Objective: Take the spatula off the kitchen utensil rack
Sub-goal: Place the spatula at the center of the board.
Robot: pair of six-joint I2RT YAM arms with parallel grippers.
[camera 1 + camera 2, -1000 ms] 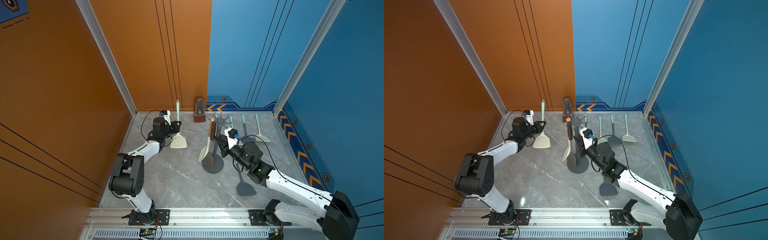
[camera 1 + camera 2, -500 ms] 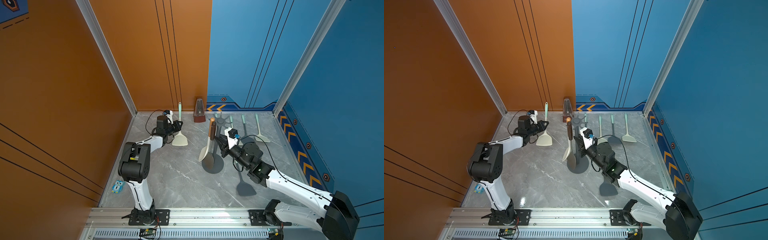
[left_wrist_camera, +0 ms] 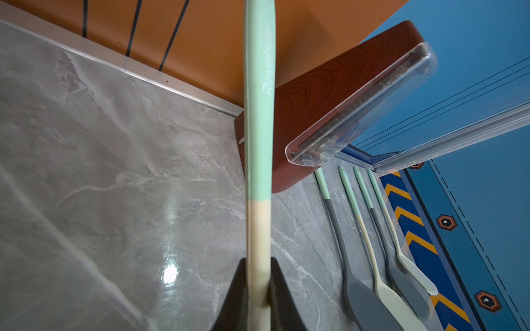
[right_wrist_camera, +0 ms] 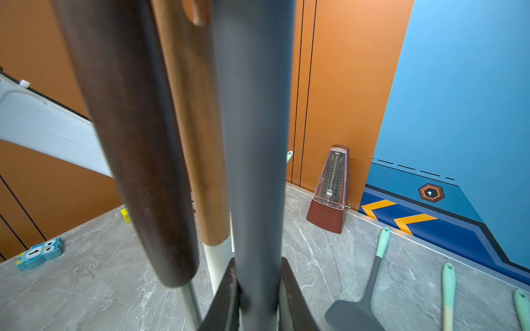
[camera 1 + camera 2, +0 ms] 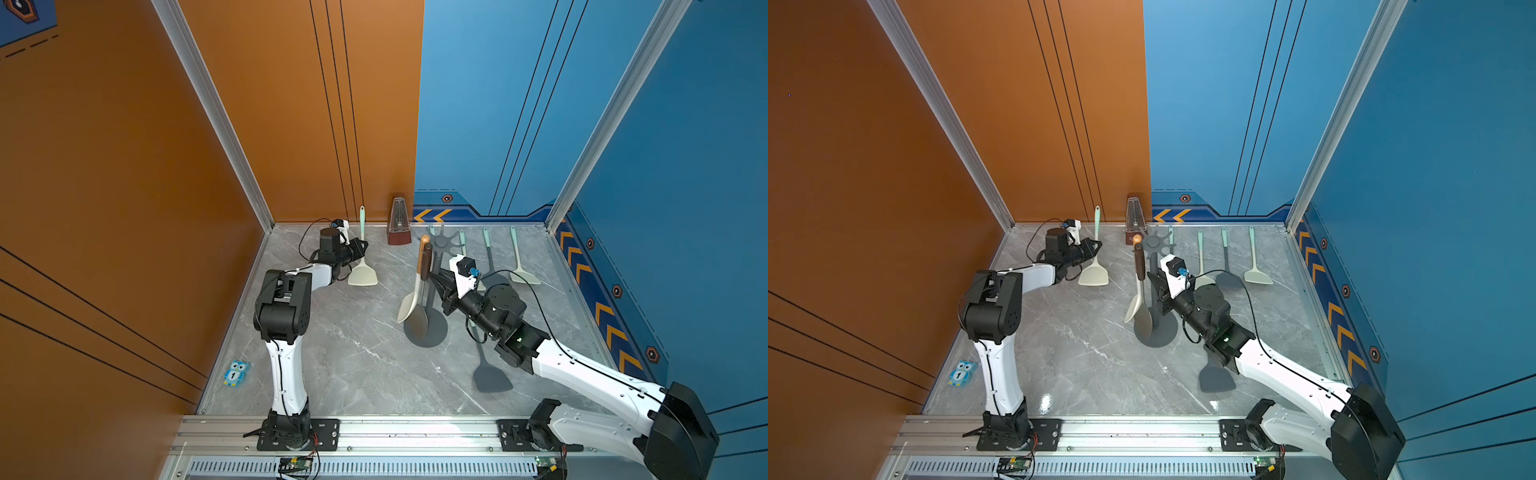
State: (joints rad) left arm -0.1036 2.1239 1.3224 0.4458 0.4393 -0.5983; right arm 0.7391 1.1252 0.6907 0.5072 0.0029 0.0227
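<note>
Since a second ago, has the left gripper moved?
Yes. The left gripper, shut on the cream spatula, has shifted slightly toward the metronome.

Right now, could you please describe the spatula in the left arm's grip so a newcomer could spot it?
Look at the orange wall, just left of the brown metronome. There the left pincer grips a spatula with mint handle and cream blade. Its lookalikes lie loose near the blue wall.

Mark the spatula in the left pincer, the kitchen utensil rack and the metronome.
spatula (image 5: pixel 363 275): in a top view, on its cream blade
kitchen utensil rack (image 5: pixel 438 331): in a top view, on its disc base
metronome (image 5: pixel 399 226): in a top view, on its body
</note>
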